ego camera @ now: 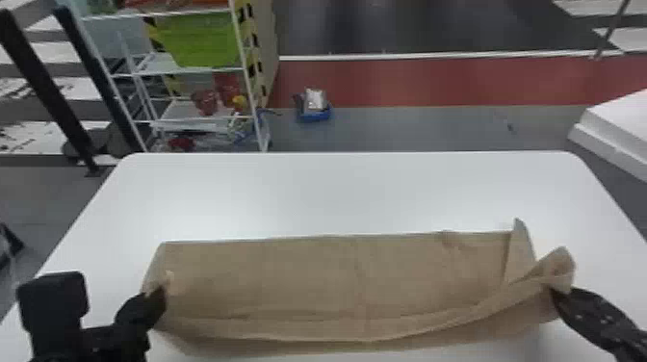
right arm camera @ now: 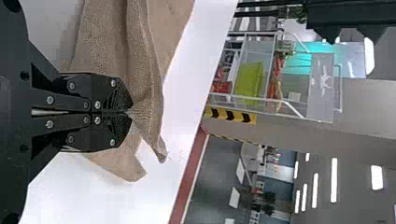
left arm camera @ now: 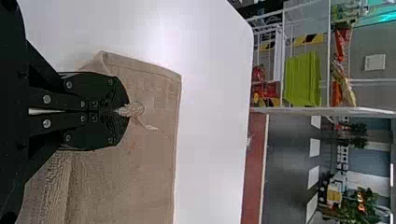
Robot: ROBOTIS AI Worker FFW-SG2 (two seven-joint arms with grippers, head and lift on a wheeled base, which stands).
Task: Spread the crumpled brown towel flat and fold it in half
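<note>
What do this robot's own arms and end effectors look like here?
The left arm and right arm are black. The left end effector and right end effector look alike: matte black, two flat, broad, angular fingers, slim linkage bars behind, and round silvery screw heads. The left arm also carries a black block with rounded corners.

Matte black: the left pincer (ego camera: pixel 161 292), at 8 o'clock in the head view beside a round-cornered block (ego camera: pixel 53 298), and the right pincer (ego camera: pixel 558 293), at 4 o'clock. Each has 2 flat, angular fingers (left arm camera: pixel 93 87), silver screws (left arm camera: pixel 46 99) and finely ridged tips.
</note>
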